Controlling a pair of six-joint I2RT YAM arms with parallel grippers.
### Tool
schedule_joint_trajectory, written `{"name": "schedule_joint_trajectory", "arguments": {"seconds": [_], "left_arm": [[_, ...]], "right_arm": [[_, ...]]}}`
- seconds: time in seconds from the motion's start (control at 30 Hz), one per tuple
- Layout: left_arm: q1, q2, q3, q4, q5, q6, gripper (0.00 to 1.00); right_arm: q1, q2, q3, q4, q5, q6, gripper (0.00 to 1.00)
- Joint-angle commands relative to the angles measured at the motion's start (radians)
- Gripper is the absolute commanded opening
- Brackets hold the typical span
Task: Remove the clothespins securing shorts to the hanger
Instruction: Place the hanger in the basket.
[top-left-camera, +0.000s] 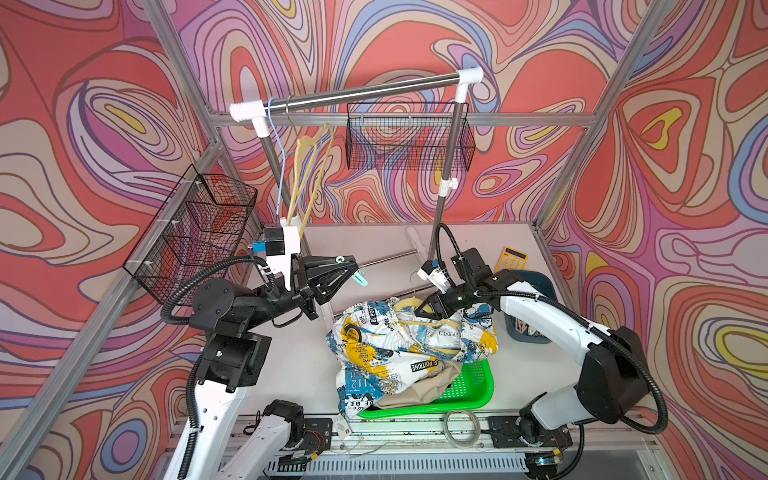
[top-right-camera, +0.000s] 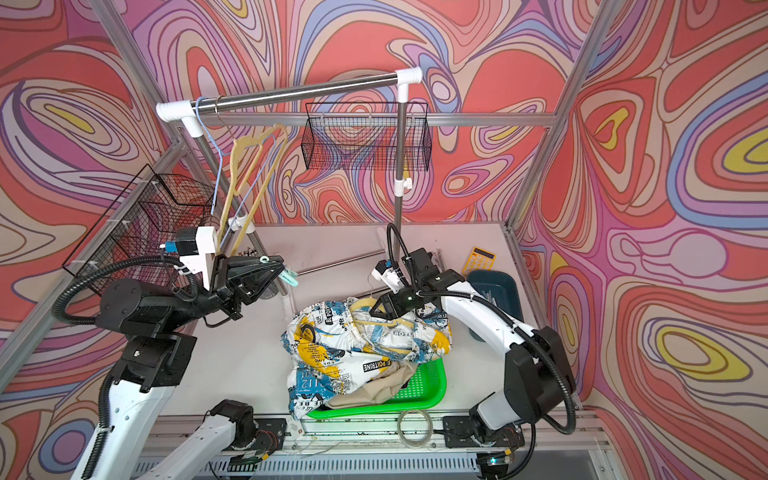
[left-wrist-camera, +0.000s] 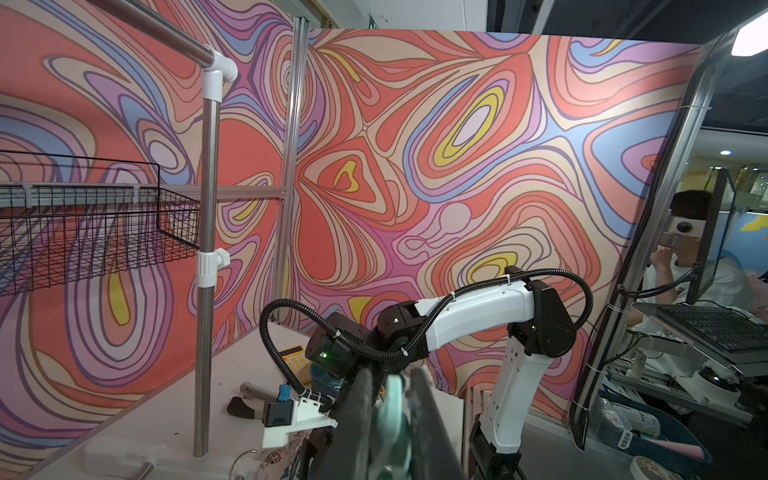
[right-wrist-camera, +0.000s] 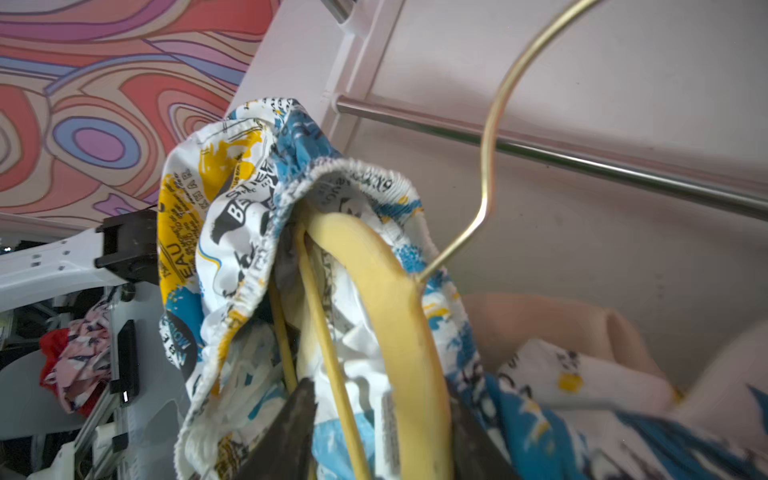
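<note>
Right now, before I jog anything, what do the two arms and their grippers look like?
Both arms, left arm and right arm, have glossy white shell links joined by black motor housings. A black corrugated cable hose loops along each. The left gripper and right gripper are black with triangular tapering fingers; a white camera bracket sits at each wrist.

I see the shorts (top-left-camera: 411, 336) heaped on the table (top-left-camera: 291, 365), their front part lying in the tray (top-left-camera: 478, 384); a hanger (right-wrist-camera: 399, 299) lies on them, a bin (top-right-camera: 508, 286) to their right, a calculator (top-right-camera: 478, 259) behind it.
</note>
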Motion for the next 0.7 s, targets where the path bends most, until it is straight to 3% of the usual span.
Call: {"name": "schedule_joint_trajectory", "arguments": {"seconds": [0.0,0.13,0.3,0.47,0.57,0.67], "left_arm": [[-0.007,0.011,-0.025,0.099,0.025,-0.056,0.00],[-0.006,0.026,-0.044,0.127,0.026,-0.073,0.00],[-0.009,0.049,-0.069,0.219,0.031,-0.139,0.00],[-0.052,0.094,-0.080,0.282,0.031,-0.187,0.00],[-0.117,0.126,-0.106,0.345,0.011,-0.203,0.00],[-0.182,0.166,-0.111,0.371,-0.004,-0.196,0.00]], "right_arm": [[0.004,-0.093,0.071,-0.114,0.168,-0.006,0.54],[0.003,-0.175,0.148,-0.179,0.278,0.010,0.60],[0.003,-0.254,0.264,-0.257,0.352,0.002,0.60],[0.003,-0.384,0.275,-0.091,0.091,0.018,0.63],[0.004,-0.418,0.208,0.141,-0.123,0.115,0.65],[0.005,-0.399,0.147,0.349,-0.239,0.218,0.66]]}}
